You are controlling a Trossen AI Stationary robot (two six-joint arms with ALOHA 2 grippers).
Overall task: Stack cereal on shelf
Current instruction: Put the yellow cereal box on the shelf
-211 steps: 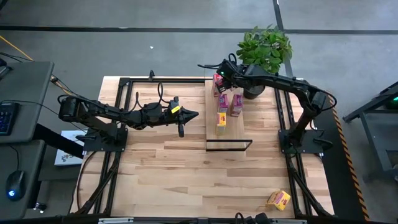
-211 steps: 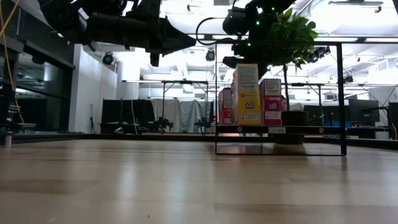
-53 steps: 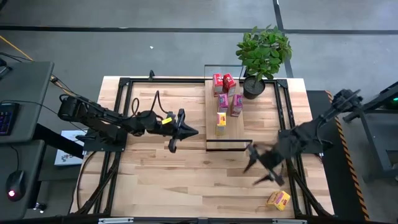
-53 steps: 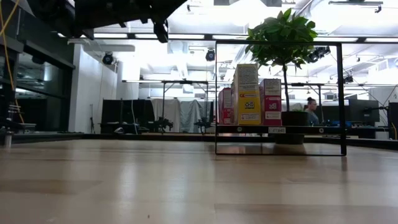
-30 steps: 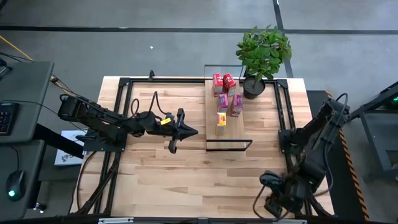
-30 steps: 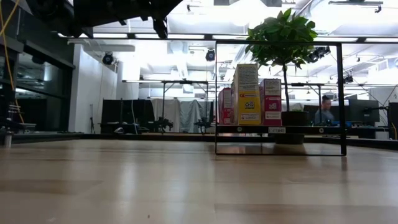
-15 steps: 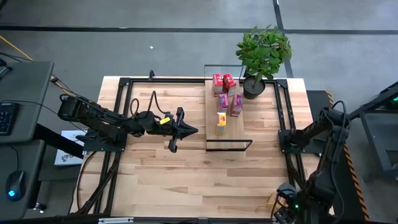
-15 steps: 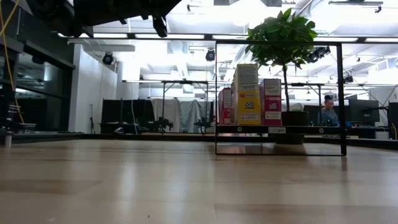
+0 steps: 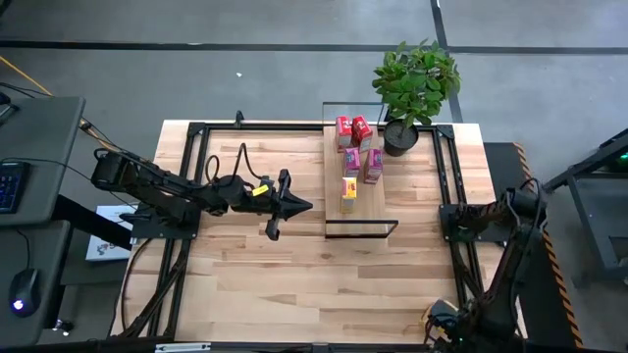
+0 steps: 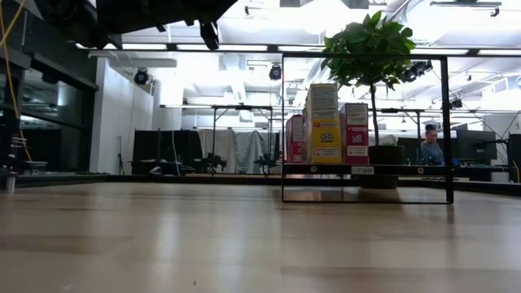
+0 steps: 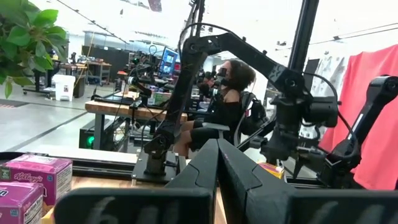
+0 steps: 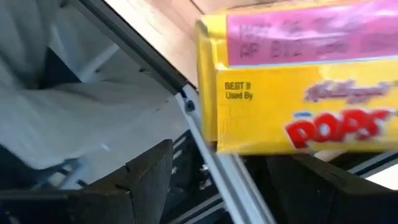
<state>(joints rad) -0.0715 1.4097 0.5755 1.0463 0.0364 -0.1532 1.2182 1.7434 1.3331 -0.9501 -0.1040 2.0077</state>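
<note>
The shelf (image 9: 355, 201) is a narrow light-wood plank in a black frame at the table's middle right. Two red boxes (image 9: 351, 128), two pink-purple boxes (image 9: 362, 163) and one yellow box (image 9: 348, 192) stand on it; they also show in the low view (image 10: 324, 122). A second yellow box (image 12: 298, 93) lies at the table's near right corner (image 9: 431, 315). My right gripper (image 12: 230, 168) is open just short of it, low at the near edge (image 9: 444, 329). My left gripper (image 9: 297, 206) is shut and empty, held above the table left of the shelf.
A potted plant (image 9: 416, 78) stands at the far right, behind the shelf. Black arm-mount frames (image 9: 191, 186) run along both table sides. A person (image 10: 430, 146) sits in the room beyond the table.
My right arm has folded further down toward the table's near right corner, bringing its gripper to the yellow box lying there.
</note>
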